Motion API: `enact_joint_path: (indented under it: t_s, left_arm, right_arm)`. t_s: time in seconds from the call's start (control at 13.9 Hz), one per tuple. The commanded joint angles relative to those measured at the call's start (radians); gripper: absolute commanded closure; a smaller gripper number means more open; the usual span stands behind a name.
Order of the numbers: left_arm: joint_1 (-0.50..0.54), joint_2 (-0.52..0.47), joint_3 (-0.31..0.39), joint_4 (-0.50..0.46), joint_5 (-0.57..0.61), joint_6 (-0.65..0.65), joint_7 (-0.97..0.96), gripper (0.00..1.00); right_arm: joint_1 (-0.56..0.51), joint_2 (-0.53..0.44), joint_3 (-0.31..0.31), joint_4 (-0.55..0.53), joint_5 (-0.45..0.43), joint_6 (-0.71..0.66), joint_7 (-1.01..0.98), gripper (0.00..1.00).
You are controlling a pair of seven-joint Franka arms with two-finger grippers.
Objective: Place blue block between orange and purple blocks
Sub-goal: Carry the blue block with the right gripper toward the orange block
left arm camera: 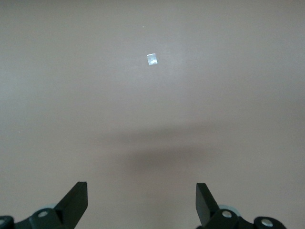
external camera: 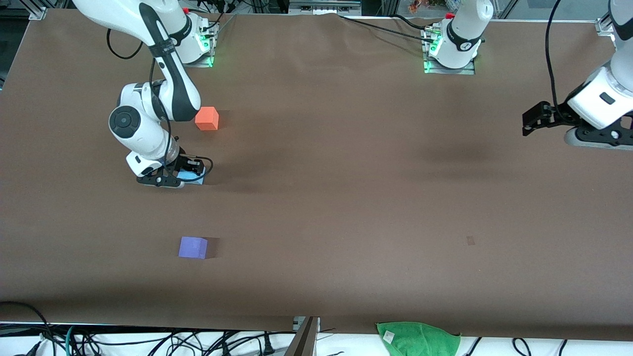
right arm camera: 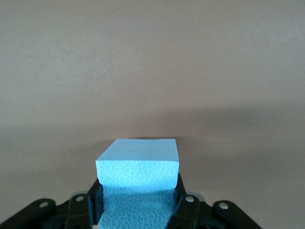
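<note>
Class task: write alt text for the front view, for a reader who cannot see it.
The right gripper is shut on the blue block, low over the brown table between the orange block and purple block. The left gripper moves open, high over the table's right side.

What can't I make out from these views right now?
- Blue block, front view: mostly covered by the right gripper shut on it; whether it touches the table is unclear.
- Orange block and purple block: absent from both wrist views.
- Left gripper, open: its arm is cut by the front view's edge.
</note>
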Motion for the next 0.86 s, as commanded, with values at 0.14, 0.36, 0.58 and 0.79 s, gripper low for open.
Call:
enact_joint_path:
  t_s: [0.14,0.36,0.58,0.79]
  left_arm:
    - [0.022,0.014,-0.017,0.041,-0.004,-0.016,0.013,0.0]
    - [0.02,0.01,-0.03,0.043,-0.006,-0.019,0.011,0.0]
    - [0.03,0.016,-0.024,0.057,-0.006,-0.018,0.022,0.0]
    - [0.03,0.016,-0.026,0.057,-0.006,-0.019,0.011,0.0]
  right_arm:
    - [0.008,-0.014,0.014,-0.083,0.018,0.134,-0.018,0.59]
    - [0.008,0.003,0.037,-0.095,0.018,0.182,-0.02,0.59]
    - [0.008,0.015,0.037,-0.098,0.018,0.19,-0.02,0.59]
    - [0.008,0.018,0.039,-0.098,0.018,0.19,-0.02,0.34]
